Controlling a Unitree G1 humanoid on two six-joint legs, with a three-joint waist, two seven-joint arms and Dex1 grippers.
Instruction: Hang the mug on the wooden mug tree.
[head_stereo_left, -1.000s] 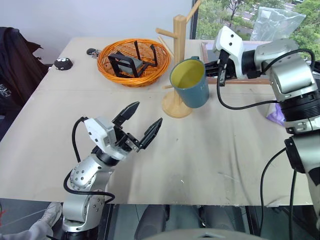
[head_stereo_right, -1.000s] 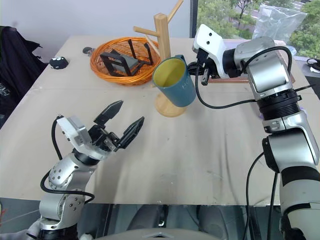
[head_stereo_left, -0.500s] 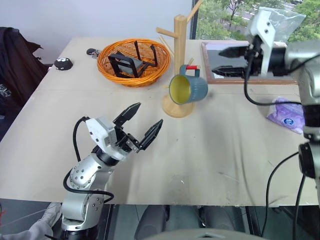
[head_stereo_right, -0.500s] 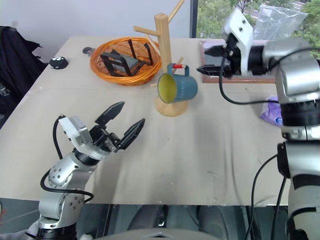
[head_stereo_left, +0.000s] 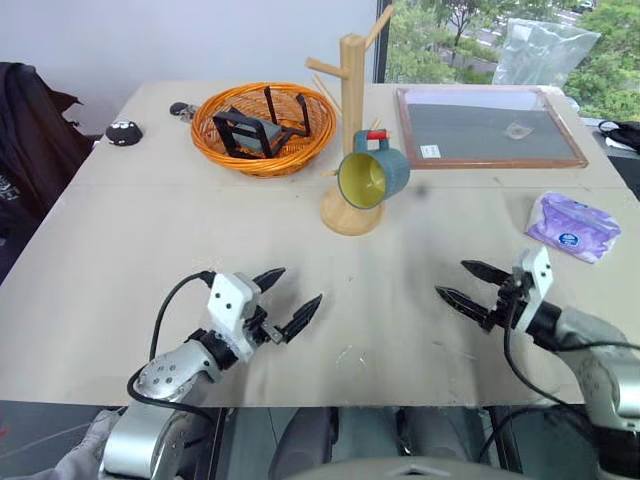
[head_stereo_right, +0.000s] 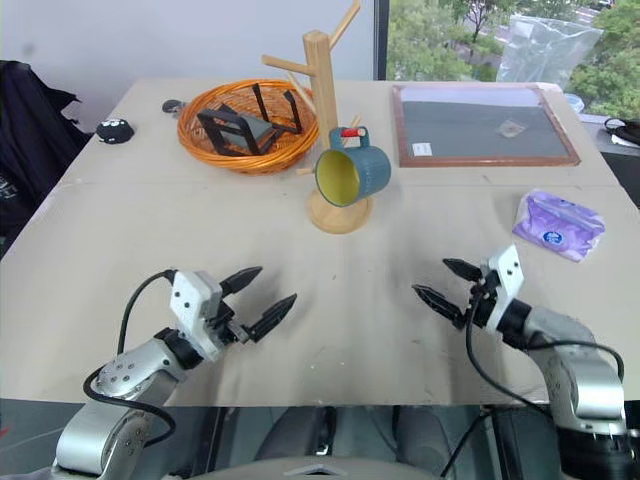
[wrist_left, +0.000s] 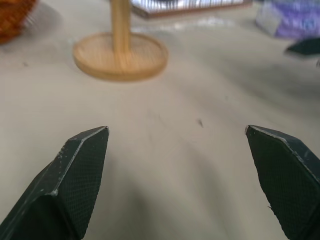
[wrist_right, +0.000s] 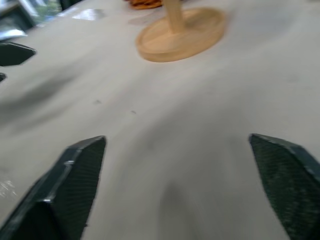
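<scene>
Teal-blue and yellow inside, the mug (head_stereo_left: 372, 178) is seen hanging by its loop handle on the red-tipped peg of the wooden mug tree (head_stereo_left: 351, 140), tipped so its mouth faces the near side. The tree's round base is planted on the table (head_stereo_left: 120, 260), far of centre, with an orange wicker basket (head_stereo_left: 264, 125) just to its left and a framed dark board (head_stereo_left: 486, 125) to its right. A purple packet (head_stereo_left: 573, 225) is noted at the right edge. Low over the near edge, the left gripper (head_stereo_left: 282, 303) is held with fingers spread wide (nothing between them), and the right gripper (head_stereo_left: 470, 288) is likewise parted and empty, well apart from the mug.
</scene>
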